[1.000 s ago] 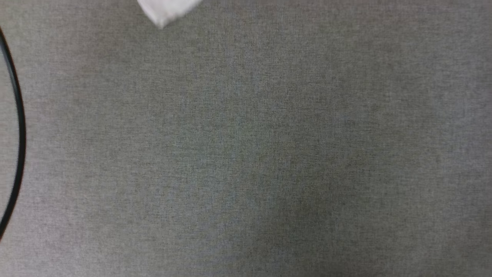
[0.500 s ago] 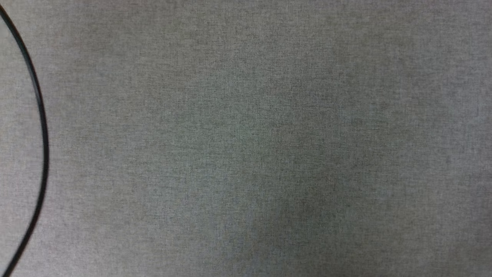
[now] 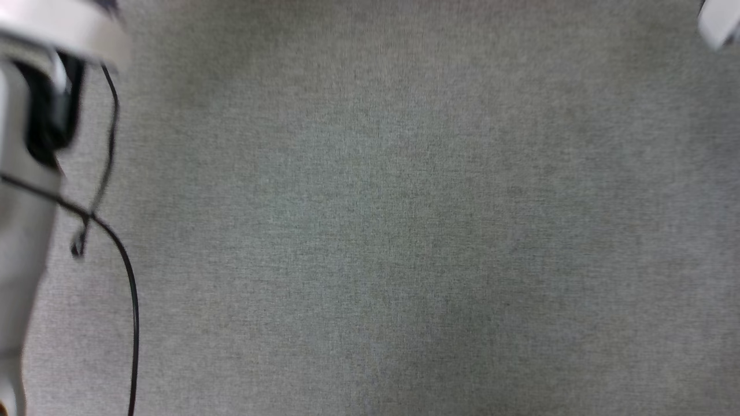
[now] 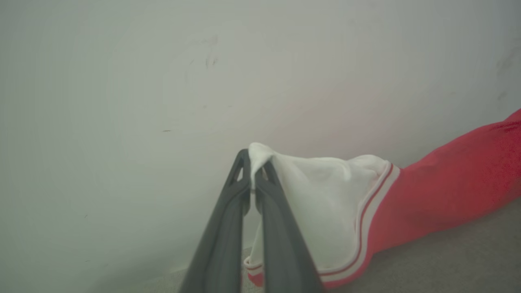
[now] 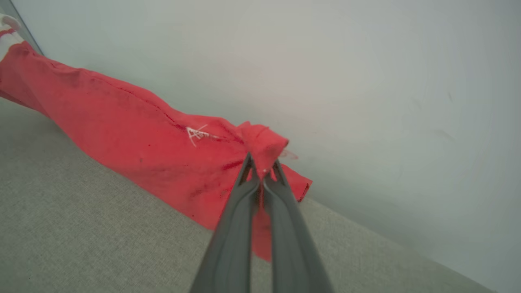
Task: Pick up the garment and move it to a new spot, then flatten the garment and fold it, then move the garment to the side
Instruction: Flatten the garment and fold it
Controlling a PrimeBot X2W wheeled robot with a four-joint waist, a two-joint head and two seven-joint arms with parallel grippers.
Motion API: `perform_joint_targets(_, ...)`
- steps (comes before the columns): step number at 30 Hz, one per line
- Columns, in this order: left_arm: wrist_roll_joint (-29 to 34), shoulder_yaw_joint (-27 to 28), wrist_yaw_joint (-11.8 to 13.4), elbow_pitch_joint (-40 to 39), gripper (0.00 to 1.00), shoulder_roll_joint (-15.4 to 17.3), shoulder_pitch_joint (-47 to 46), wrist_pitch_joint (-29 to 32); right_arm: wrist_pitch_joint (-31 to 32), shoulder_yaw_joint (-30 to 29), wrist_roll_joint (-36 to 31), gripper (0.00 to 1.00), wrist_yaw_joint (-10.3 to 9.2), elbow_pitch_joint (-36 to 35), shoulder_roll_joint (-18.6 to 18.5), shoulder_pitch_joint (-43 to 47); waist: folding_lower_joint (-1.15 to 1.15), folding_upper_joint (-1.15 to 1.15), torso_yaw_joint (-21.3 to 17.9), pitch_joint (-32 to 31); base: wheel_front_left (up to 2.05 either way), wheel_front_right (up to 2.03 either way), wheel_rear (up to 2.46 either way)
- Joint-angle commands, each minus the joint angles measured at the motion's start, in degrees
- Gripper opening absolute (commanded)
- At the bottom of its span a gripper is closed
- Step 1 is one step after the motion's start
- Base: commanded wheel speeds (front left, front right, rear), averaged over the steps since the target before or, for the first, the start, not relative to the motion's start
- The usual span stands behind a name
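- The left gripper [image 4: 254, 162] is clamping its two dark fingers tight on a small peak of the white sleeve of the garment [image 4: 447, 183]. From that pinch the cloth is running off toward 3 o'clock in the left wrist view.
- The right gripper [image 5: 262, 163] is likewise squeezing shut on a bunched red corner. In the right wrist view the garment [image 5: 142, 134] is stretching away toward 10 o'clock.
- So the garment is hanging as a slack band between the two grippers, close in front of the pale wall [image 4: 122, 81] and low over the grey woven surface [image 5: 81, 228]. I cannot tell whether its lower edge is touching that surface.
- Both holds are taking in very little of a thin, soft fabric, so I judge that a tug or a quick swing is risking a slip at either pinch.
- The middle is sagging, so lowering it as it is would probably be laying it down creased or folded on itself.
- The wall is standing near the fingertips, so a forward reach could be bumping them against it.
- In the head view a black cable [image 3: 124, 271] is trailing at 9 o'clock beside a pale arm segment [image 3: 23, 231], and it could be snagging cloth carried that way.
- A blurred pale shape [image 3: 720, 23] is sitting at 2 o'clock, too smeared to identify.
- As for containers, nothing here is acting as one.
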Motion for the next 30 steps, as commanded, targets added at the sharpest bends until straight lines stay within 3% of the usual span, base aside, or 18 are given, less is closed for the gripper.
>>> perform_joint_targets(1,-0.15,-0.05,1.27,-2.14,0.00,0.39,4.43,-0.37,-0.48,0.54,0.53,0.00,-0.08,-1.40,-0.53,3.52,0.00,0.00,-0.23,-2.75,0.00,0.00,0.00)
perform_joint_targets(8,-2.32,-0.44,8.09,-14.70,0.00,1.23,26.48,0.45,0.34,0.89,2.19,0.00,-0.08,-6.90,-3.25,18.68,0.00,0.00,-0.13,-9.44,0.00,0.00,0.00)
perform_joint_targets(13,-4.66,-1.79,10.62,-19.25,0.00,1.64,39.40,2.42,1.07,-0.03,3.09,0.00,-0.08,-9.13,-4.47,28.60,0.00,0.00,0.23,-14.66,0.00,0.00,0.00)
perform_joint_targets(18,-7.54,-2.91,12.26,-20.80,0.00,1.03,49.51,3.30,1.96,-0.97,3.54,0.00,-0.08,-10.37,-4.82,37.71,0.00,0.00,0.22,-19.49,0.00,0.00,0.00)
perform_joint_targets(30,-15.86,-4.58,12.15,-23.11,0.00,1.35,67.54,5.93,2.75,-2.15,4.09,0.00,-0.08,-12.98,-4.93,53.96,0.00,0.00,-0.34,-27.86,0.00,0.00,0.00)
